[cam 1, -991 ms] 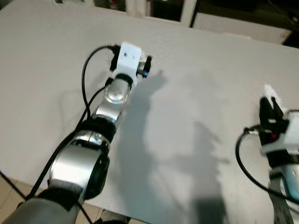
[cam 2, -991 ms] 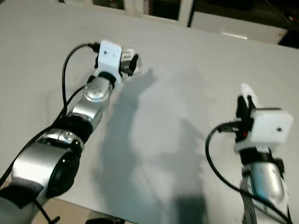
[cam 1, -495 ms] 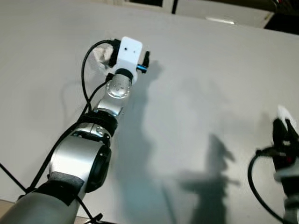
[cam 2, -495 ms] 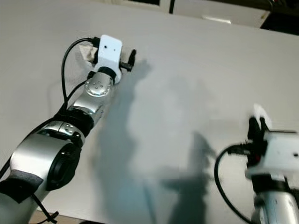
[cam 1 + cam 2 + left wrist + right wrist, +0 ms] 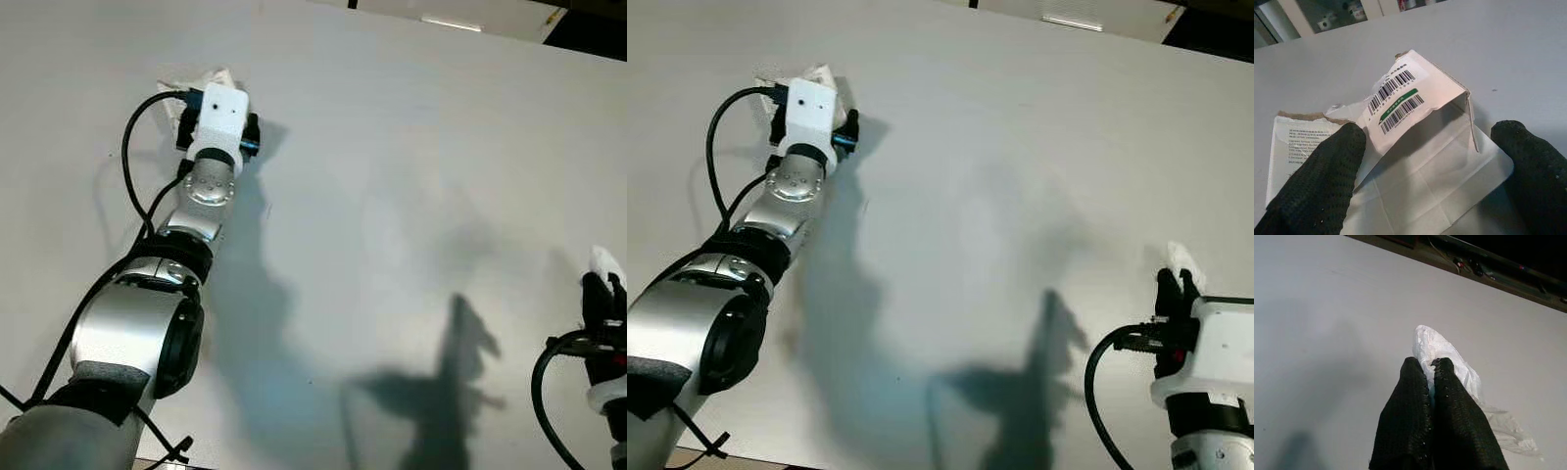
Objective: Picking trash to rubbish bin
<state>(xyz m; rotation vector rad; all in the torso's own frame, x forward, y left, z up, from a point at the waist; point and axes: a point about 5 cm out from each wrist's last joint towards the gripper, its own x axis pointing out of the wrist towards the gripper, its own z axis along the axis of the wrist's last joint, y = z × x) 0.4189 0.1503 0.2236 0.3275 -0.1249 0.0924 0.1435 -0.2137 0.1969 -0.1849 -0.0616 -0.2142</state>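
A wide white table (image 5: 411, 166) takes up the scene in front of the robot. The left arm is stretched far forward over it, and the left claw (image 5: 1435, 166) is at a torn piece of white cardboard packaging (image 5: 1415, 98) that lies on the table near its far left part. In the left wrist view the two black fingers (image 5: 1322, 171) stand wide apart, one on each side of the packaging, so this claw is open and is not gripping it. The packaging is folded, with one flap raised up like a small roof and a flat sheet under it. On the raised flap there are two barcodes with small digits under them, and between them a green stripe with tiny white characters that are too small to read. On the flat part beside the fingers there is a block of fine grey printed text, also not readable. From the head views a good part of this packaging (image 5: 211, 78) shows past the wrist camera.

The right claw (image 5: 1431, 369) is low at the right side, above the table. Its fingers are pressed together on a crumpled piece of thin white plastic (image 5: 1449, 357), which sticks out beyond the tips.
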